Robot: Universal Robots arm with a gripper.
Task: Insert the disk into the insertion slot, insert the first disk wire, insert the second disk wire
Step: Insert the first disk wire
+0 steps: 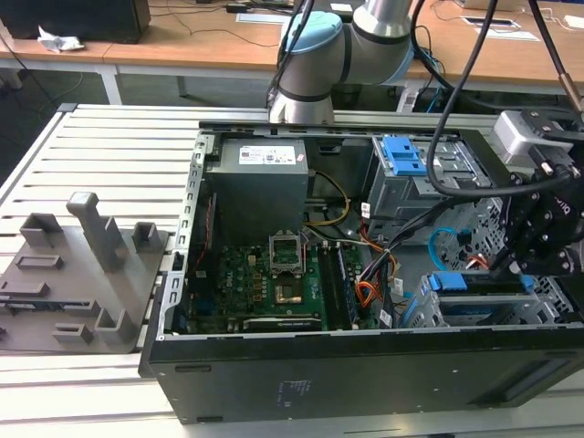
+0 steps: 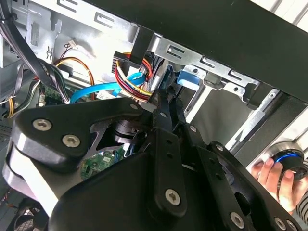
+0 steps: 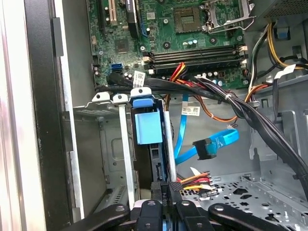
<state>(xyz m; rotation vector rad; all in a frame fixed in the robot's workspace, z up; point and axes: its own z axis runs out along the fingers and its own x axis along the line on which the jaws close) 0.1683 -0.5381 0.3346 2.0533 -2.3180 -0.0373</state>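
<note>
Gripping disk with fingers (image 3: 160, 192), disk (image 3: 148, 127) seated in insertion slot (image 3: 108, 154)

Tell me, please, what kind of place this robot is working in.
Most likely a robotics lab or test workshop. An open computer case lies on a slotted aluminium table, a robot arm bends over it, and wooden desks with cables stand behind.

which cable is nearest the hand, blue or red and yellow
The red and yellow bundle: its black plug sits at the hand; the blue cable hangs apart.
</note>
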